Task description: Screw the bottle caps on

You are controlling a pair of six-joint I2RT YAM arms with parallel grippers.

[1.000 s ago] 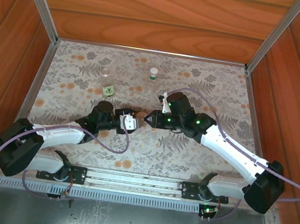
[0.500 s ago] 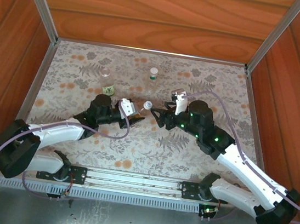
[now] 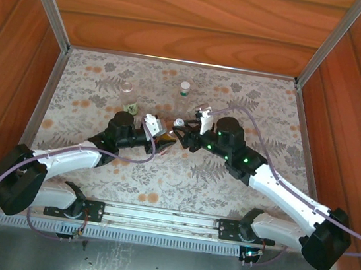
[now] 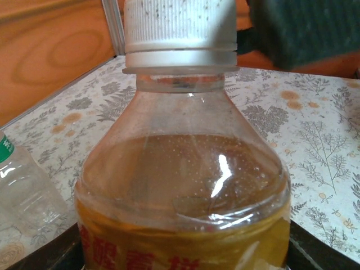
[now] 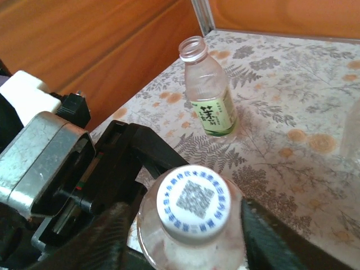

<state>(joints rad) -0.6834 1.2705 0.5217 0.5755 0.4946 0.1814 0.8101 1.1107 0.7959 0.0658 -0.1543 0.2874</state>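
The amber bottle (image 4: 180, 185) with a red-orange label stands upright, my left gripper (image 4: 185, 256) shut on its body at label height. A white ribbed cap (image 4: 180, 28) sits on its neck, and from above its top (image 5: 193, 201) carries a blue ring and a code print. My right gripper (image 5: 191, 236) is open and straddles that cap from the right, its fingers (image 5: 109, 236) a little apart from it on both sides. In the top view the two grippers (image 3: 165, 140) (image 3: 182, 134) meet at the cap (image 3: 179, 123) mid-table.
A green-label bottle (image 5: 209, 93) with an open mouth stands behind and left (image 3: 129, 106). Another bottle (image 3: 184, 90) with a white cap stands further back near the middle. Wooden walls close in the floral mat (image 3: 251, 104) on three sides.
The left gripper swung the amber bottle forward and upright. The right gripper pulled back to the right, then came in again over the cap with its jaws wider.
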